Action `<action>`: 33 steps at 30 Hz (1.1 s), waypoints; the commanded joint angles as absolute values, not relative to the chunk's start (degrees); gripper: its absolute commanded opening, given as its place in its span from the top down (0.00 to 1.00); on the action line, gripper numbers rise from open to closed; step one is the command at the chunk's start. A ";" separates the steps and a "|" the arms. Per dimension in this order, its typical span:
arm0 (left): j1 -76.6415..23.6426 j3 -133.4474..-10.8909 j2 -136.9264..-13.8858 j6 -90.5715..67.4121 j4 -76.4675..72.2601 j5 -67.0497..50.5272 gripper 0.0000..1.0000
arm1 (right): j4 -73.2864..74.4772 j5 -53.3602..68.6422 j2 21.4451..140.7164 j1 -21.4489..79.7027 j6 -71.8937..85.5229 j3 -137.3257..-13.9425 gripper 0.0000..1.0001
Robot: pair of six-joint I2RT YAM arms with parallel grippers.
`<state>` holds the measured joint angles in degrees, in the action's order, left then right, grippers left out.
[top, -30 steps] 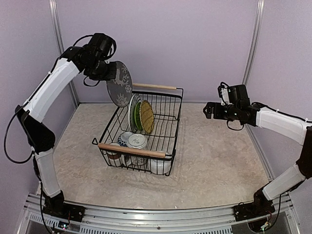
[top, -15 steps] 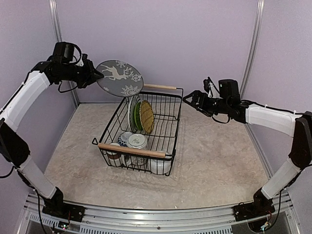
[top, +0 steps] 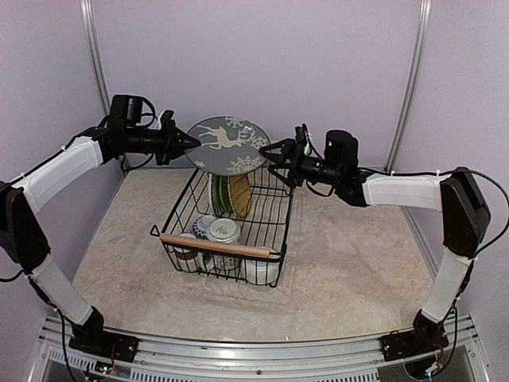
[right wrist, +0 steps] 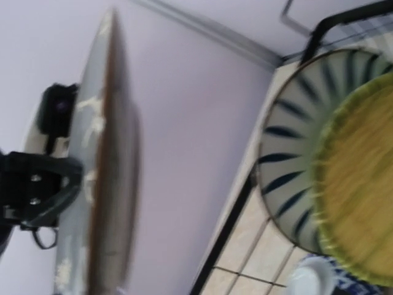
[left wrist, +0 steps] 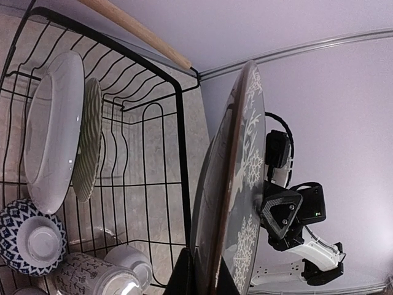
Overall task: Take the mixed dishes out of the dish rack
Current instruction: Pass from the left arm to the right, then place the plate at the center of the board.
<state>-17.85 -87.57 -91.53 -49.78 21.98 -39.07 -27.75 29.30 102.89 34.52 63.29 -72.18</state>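
Observation:
A grey plate with a white deer and snowflakes hangs above the far end of the dish rack. My left gripper is shut on its left rim. In the left wrist view the plate stands edge-on, pinched between my fingertips. My right gripper is open at the plate's right rim, one finger beside the patterned face. Inside the rack stand a striped plate and a lime green plate. A patterned bowl, a patterned mug, a white mug and a brown mug sit at its near end.
The rack has a wooden bar handle at the near end and another at the far end, partly behind the plate. It rests on a beige mat. Lilac walls close in the back and sides.
My left arm has swung the deer plate right and laid it flatter above the rack's far end. My right arm has reached left, up to the plate's right rim.

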 commanded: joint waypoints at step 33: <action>-13.20 -83.92 -85.91 -37.22 23.36 -39.47 0.05 | -29.63 28.16 85.09 19.05 68.70 -58.08 1.00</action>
<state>-13.17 -81.80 -85.97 -39.90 19.77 -41.39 -26.30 28.18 95.81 26.55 69.56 -60.69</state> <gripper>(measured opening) 0.948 0.060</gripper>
